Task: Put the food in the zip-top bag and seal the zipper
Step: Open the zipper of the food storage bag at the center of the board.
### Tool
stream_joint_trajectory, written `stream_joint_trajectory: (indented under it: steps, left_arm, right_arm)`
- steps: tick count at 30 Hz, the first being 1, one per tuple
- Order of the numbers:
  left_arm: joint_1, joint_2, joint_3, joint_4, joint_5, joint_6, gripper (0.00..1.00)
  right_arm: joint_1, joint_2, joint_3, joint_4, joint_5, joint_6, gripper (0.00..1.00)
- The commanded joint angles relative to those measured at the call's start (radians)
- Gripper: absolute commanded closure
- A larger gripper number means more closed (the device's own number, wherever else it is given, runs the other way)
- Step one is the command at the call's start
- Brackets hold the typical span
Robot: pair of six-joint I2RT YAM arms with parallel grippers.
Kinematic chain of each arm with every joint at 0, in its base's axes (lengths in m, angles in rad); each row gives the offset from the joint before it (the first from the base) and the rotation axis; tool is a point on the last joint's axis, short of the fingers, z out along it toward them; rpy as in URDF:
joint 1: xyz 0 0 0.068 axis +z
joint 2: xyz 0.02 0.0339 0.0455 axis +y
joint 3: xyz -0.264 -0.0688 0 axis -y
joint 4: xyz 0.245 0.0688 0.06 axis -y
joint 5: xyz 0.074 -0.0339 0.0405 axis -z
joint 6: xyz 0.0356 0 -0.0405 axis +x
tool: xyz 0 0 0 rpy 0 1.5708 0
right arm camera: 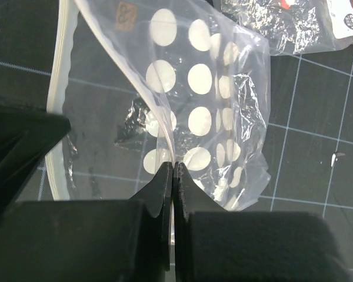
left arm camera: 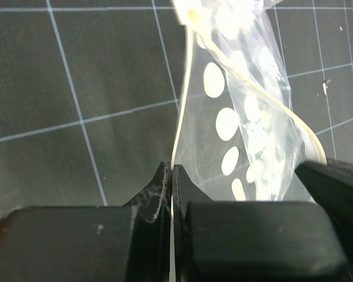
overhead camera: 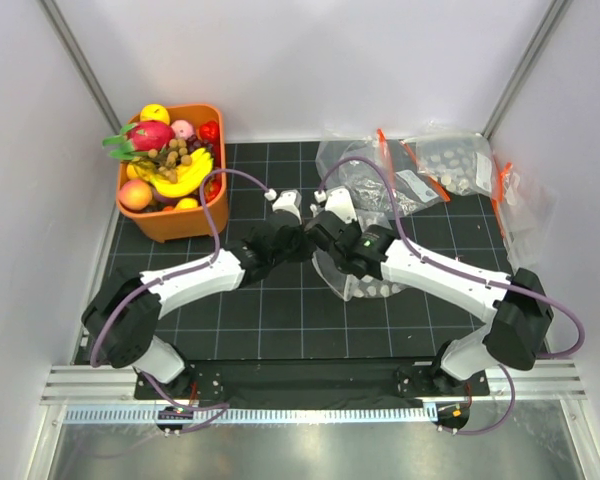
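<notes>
mat: black gridded mat; both arms meet over its centre.
basket: orange basket in the far-left corner, well apart from the bag.
bag: zip-top bag at mat centre, partly under the right arm; clear, pale dots, looks empty.
food: banana bunch, brown balls and peach all sit in the basket; none is bagged.
left gripper: clenched on the bag's mouth edge, right on the strip.
right gripper: clenched on the opposite edge of the bag's mouth.
zipper: pale strip, unsealed, curving away from the left pinch.
step (my read): spreading the mouth before loading.
how: pull the pinches apart gently, opposite walls only. Lift the mouth off the mat. One arm holds it up while the other fetches fruit.
risk: thin film slips or the mouth collapses on release.
</notes>
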Motion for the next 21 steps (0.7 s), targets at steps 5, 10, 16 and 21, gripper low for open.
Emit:
stream_joint_trajectory:
  steps: [5,10,16,21]
  left_arm:
    - [0.039,0.032,0.075,-0.040,0.004,0.058,1.00]
    - [0.042,0.065,0.082,-0.050,-0.004,0.064,1.00]
    - [0.076,0.060,0.102,-0.054,0.047,0.078,0.78]
    - [0.103,-0.007,0.139,-0.124,0.088,0.116,0.33]
  right_arm:
    - [-0.010,-0.020,0.135,-0.097,0.176,-0.031,0.99]
    - [-0.032,-0.006,0.264,-0.150,0.273,-0.064,0.99]
    - [-0.061,0.035,0.339,-0.163,0.218,-0.096,0.99]
    - [-0.110,0.083,0.295,-0.099,0.094,-0.085,0.99]
